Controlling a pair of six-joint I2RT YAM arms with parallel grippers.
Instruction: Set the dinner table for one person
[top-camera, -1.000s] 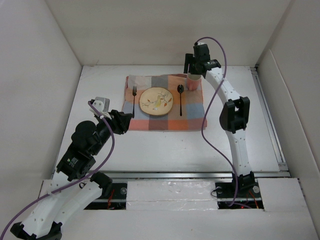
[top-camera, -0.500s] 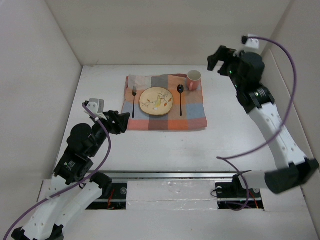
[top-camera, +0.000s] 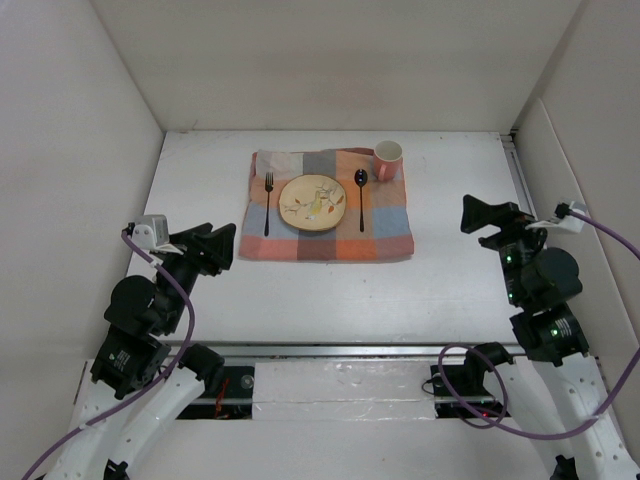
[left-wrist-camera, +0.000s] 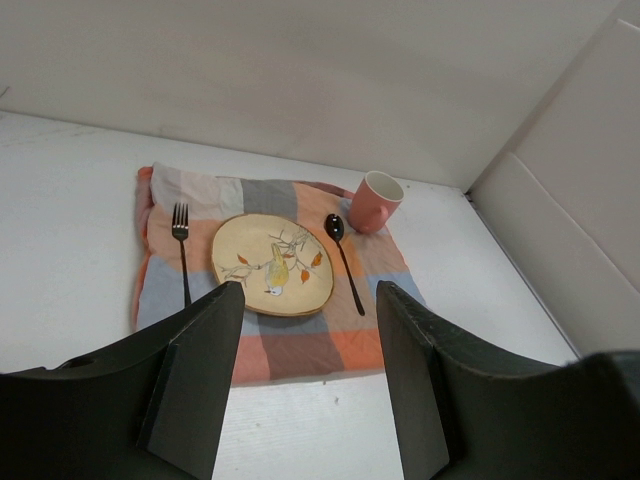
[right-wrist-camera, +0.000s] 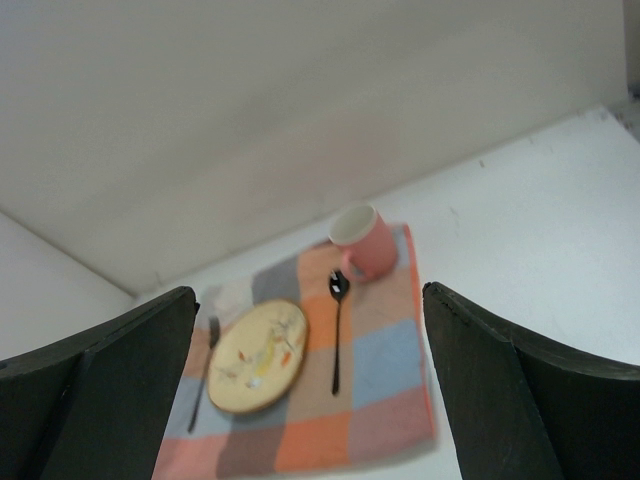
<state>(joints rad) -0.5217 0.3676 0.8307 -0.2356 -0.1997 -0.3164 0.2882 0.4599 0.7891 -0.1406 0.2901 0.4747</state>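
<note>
The dinner table (top-camera: 300, 290) is a white tabletop. A checked placemat (top-camera: 385, 230) lies at its far middle. On the placemat are a cream plate (top-camera: 313, 204), a black fork (top-camera: 268, 200) left of the plate, a black spoon (top-camera: 361, 195) right of it, and a pink mug (top-camera: 388, 160) at the far right corner. My left gripper (top-camera: 215, 243) is open and empty, near left of the placemat. My right gripper (top-camera: 475, 218) is open and empty, off the placemat's right side. The left wrist view shows the plate (left-wrist-camera: 272, 265) and mug (left-wrist-camera: 372, 203); the right wrist view shows the mug (right-wrist-camera: 362, 243).
White walls (top-camera: 70, 150) close in the table on the left, far and right sides. A metal rail (top-camera: 380, 348) runs along the near edge, above the arm bases. A second rail (top-camera: 535, 240) runs along the right edge.
My right gripper has left the mug at the far side, swung right and pulled back to the near right. My left gripper has moved slightly up and to the left.
</note>
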